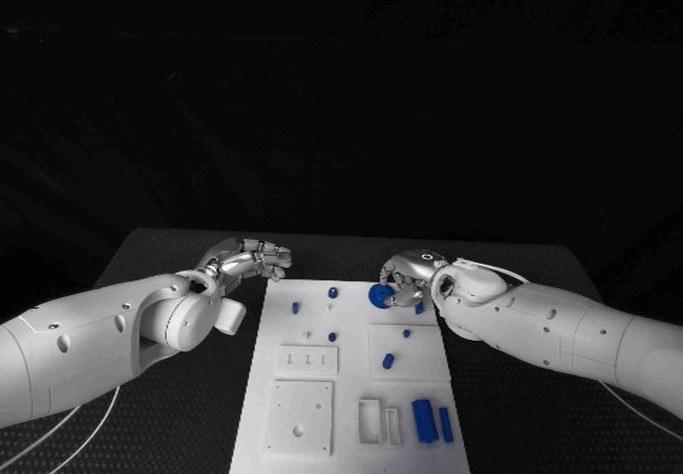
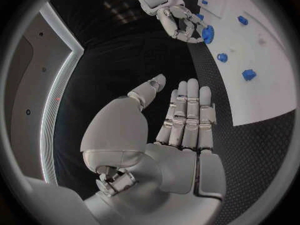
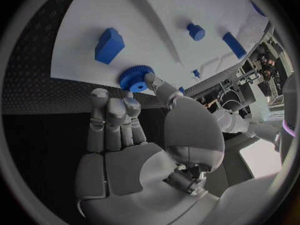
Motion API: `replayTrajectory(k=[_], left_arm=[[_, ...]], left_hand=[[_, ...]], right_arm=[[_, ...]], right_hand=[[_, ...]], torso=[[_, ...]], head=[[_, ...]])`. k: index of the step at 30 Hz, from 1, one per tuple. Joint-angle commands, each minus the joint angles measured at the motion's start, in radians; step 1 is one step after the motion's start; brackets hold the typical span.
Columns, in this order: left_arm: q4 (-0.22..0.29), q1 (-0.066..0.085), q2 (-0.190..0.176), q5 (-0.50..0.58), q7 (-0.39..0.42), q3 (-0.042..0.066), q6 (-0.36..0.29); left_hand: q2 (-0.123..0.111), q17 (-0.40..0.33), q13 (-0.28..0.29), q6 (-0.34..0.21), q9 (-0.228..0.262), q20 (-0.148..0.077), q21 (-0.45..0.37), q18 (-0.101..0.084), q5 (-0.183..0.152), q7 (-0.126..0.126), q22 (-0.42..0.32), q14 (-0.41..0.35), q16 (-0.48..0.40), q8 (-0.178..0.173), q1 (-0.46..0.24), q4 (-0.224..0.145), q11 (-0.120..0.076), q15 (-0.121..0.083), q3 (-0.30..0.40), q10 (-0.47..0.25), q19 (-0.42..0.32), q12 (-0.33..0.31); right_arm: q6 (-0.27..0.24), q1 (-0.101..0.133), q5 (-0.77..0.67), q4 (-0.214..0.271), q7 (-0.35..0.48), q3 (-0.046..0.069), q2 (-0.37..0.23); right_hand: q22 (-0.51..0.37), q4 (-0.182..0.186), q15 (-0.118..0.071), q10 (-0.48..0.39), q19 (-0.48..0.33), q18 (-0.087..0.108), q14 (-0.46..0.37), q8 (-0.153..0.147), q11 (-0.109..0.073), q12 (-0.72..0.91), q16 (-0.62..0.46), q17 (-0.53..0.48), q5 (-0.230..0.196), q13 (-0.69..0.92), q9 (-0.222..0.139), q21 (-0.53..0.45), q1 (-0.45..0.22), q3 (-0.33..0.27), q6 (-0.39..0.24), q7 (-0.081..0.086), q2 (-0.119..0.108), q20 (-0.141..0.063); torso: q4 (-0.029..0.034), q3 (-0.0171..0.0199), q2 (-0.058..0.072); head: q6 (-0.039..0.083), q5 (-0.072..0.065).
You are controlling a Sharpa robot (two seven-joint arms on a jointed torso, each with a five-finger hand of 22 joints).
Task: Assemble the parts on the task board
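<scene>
The white task board (image 1: 306, 380) lies in the middle of the black table, with small blue parts scattered over it. My right hand (image 1: 409, 275) hovers at the board's far right corner and has a blue gear (image 1: 382, 294) between thumb and fingers, not yet gripped. The right wrist view shows that gear (image 3: 133, 78) at the fingertips, just above the board's edge (image 3: 81, 60). My left hand (image 1: 254, 259) hangs beside the board's far left corner, over the table. In the left wrist view its fingers (image 2: 187, 115) are stretched out and hold nothing.
Blue pegs (image 1: 332, 292) stand at the board's far end, and a small one (image 1: 387, 361) sits mid-board. Two long blue bars (image 1: 422, 420) lie at the near right beside white slots (image 1: 373, 420). A blue block (image 3: 109, 45) lies close to the gear.
</scene>
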Motion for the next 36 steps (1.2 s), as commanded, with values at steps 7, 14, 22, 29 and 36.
replayTrajectory(k=[7, 14, 22, 29, 36], left_arm=[[0.003, 0.001, -0.001, -0.007, 0.005, 0.001, 0.012], [0.003, 0.001, 0.000, -0.008, 0.006, 0.001, 0.012], [0.003, 0.001, 0.000, -0.008, 0.008, 0.001, 0.011], [0.005, 0.001, -0.004, -0.014, 0.009, 0.001, 0.009], [0.006, 0.002, -0.008, -0.020, 0.011, 0.001, 0.008]], left_hand=[[0.006, -0.002, 0.001, -0.002, 0.002, 0.000, 0.005, 0.020, -0.005, 0.007, 0.001, -0.006, 0.004, -0.007, -0.006, 0.000, 0.005, 0.000, 0.006, 0.003, -0.002, -0.006], [0.006, -0.002, 0.002, -0.002, 0.002, 0.000, 0.005, 0.020, -0.004, 0.007, 0.001, -0.006, 0.005, -0.007, -0.006, 0.000, 0.005, 0.000, 0.007, 0.003, -0.002, -0.006], [0.007, -0.002, 0.002, -0.001, 0.002, 0.000, 0.005, 0.020, -0.004, 0.007, 0.001, -0.006, 0.005, -0.006, -0.006, 0.000, 0.004, 0.000, 0.007, 0.004, -0.002, -0.006], [0.007, -0.002, 0.002, -0.001, 0.002, 0.000, 0.005, 0.020, -0.004, 0.007, 0.001, -0.006, 0.005, -0.006, -0.006, -0.001, 0.004, 0.000, 0.008, 0.004, -0.002, -0.006], [0.007, -0.003, 0.002, -0.001, 0.003, -0.001, 0.005, 0.020, -0.003, 0.007, 0.001, -0.007, 0.006, -0.006, -0.001, -0.004, 0.003, 0.000, 0.010, 0.005, -0.003, -0.007]], right_arm=[[0.097, -0.026, -0.039, -0.005, -0.006, -0.015, 0.005], [0.094, -0.026, -0.025, 0.008, -0.001, -0.015, 0.001], [0.022, -0.026, -0.027, 0.040, -0.036, -0.015, -0.014], [-0.049, -0.023, -0.069, 0.099, -0.076, -0.013, -0.040], [-0.105, -0.009, -0.097, 0.155, -0.098, -0.008, -0.059]], right_hand=[[0.011, 0.020, -0.014, -0.065, 0.002, 0.027, 0.012, 0.033, -0.007, 0.003, -0.007, 0.002, -0.023, -0.009, 0.014, 0.007, 0.004, 0.019, 0.079, -0.001, 0.019, -0.006], [0.011, 0.044, -0.018, -0.063, 0.000, 0.027, 0.014, 0.033, -0.011, 0.002, -0.011, 0.004, -0.038, -0.014, 0.016, 0.006, -0.001, 0.054, 0.089, -0.005, 0.042, -0.004], [0.011, 0.072, -0.017, -0.060, 0.003, 0.027, 0.016, 0.024, -0.010, 0.003, -0.012, 0.008, -0.078, -0.017, 0.015, 0.009, -0.004, 0.098, 0.083, -0.003, 0.044, -0.006], [0.008, 0.087, -0.019, -0.055, 0.012, 0.027, 0.017, 0.022, -0.010, 0.004, -0.009, 0.015, -0.092, -0.019, 0.016, 0.010, 0.001, 0.120, 0.083, -0.004, 0.030, -0.011], [0.006, 0.107, -0.021, -0.046, 0.022, 0.027, 0.023, 0.022, -0.012, 0.004, -0.008, 0.021, -0.097, -0.023, 0.018, 0.011, 0.009, 0.143, 0.087, -0.005, 0.001, -0.017]], torso=[[0.0014, 0.0010, 0.000], [-0.0009, 0.0014, -0.001], [-0.0013, 0.0018, 0.000], [-0.0013, 0.0007, -0.001], [-0.0011, 0.0000, -0.001]], head=[[-0.005, 0.001], [-0.004, 0.004], [-0.003, 0.005], [-0.002, 0.005], [0.001, 0.004]])
